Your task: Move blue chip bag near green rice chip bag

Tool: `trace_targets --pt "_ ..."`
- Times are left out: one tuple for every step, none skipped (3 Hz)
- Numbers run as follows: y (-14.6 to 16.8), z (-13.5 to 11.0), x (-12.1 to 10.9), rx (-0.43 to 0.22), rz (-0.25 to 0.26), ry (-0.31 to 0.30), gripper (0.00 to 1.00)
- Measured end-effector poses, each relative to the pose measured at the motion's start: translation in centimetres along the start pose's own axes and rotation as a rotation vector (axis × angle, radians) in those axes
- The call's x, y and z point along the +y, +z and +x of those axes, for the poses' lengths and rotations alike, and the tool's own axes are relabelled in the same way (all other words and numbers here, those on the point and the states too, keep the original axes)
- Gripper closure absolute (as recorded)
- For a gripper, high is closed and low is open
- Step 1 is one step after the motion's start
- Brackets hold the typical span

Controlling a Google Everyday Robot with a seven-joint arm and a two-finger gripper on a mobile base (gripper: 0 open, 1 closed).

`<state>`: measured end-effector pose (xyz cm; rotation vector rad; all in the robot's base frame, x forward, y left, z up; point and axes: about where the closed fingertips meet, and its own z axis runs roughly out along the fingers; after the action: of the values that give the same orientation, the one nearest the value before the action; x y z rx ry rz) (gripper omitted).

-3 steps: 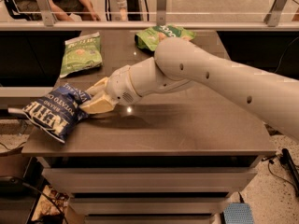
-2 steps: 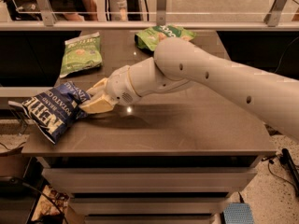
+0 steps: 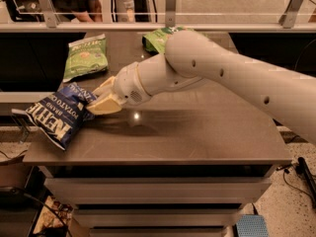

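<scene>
The blue chip bag (image 3: 58, 116) with white lettering is at the table's front left corner, tilted, with its left part past the edge. My gripper (image 3: 95, 104) is at the bag's right end, and its cream fingers (image 3: 104, 103) are shut on that end. The green rice chip bag (image 3: 157, 38), bright light green, lies at the back of the table, partly hidden behind my arm (image 3: 207, 70).
A duller green bag (image 3: 85, 56) with a whitish top lies at the back left of the brown table (image 3: 187, 137). A railing and glass panel (image 3: 168, 14) run behind the table. Cables and clutter lie on the floor at both sides.
The gripper has closed on the blue bag's end; the arm has stayed in almost the same place.
</scene>
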<state>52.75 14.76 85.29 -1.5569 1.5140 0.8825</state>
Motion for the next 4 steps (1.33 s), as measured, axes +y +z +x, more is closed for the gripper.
trace_targets --pt "-2.2 -1.4 -1.3 0.022 0.052 0.010 1.00" --pt "-4.5 -2.6 -2.7 0.036 0.114 0.028 1.00" --pt "-7.3 -3.8 -4.3 0.055 0.193 0.046 1.00" --pt "-10.4 -4.9 -6.1 0.070 0.269 0.058 1.00"
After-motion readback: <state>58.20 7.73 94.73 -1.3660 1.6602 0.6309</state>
